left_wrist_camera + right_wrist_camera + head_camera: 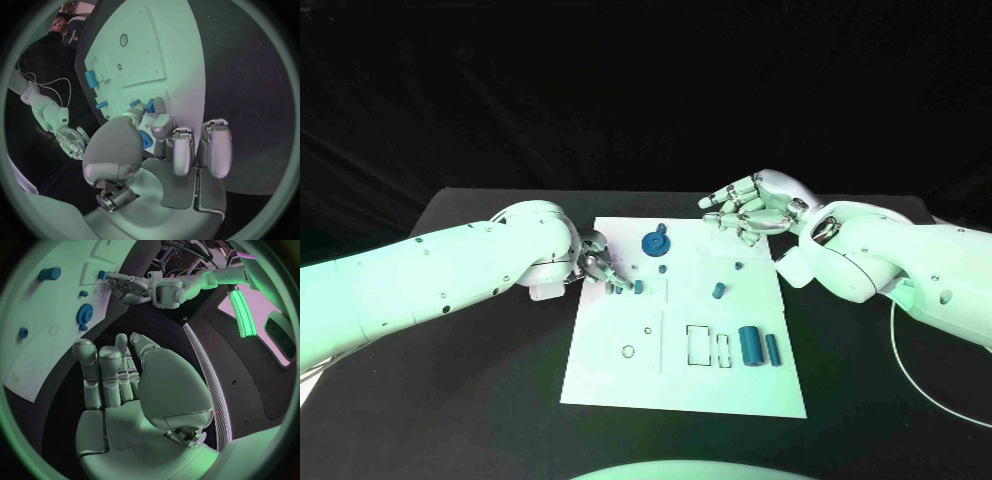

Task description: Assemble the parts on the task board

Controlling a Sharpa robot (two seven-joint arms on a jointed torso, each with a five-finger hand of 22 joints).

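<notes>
The white task board (687, 375) lies mid-table. On it are a blue gear (653, 243), a short blue peg (720, 291) and two blue cylinders (759, 346) near its right side. My left hand (594, 262) is at the board's left edge, its thumb and a finger pinching a small blue part (617, 287). The left wrist view shows that part (145, 140) between the fingertips, with another blue part (150, 105) just beyond it. My right hand (756, 207) hovers above the board's far right corner, fingers apart, holding nothing. The right wrist view shows the gear (84, 315).
Outlined rectangular slots (698, 345) and small round holes (629, 351) mark the board's near half. A white cable (906, 372) loops on the black table to the right.
</notes>
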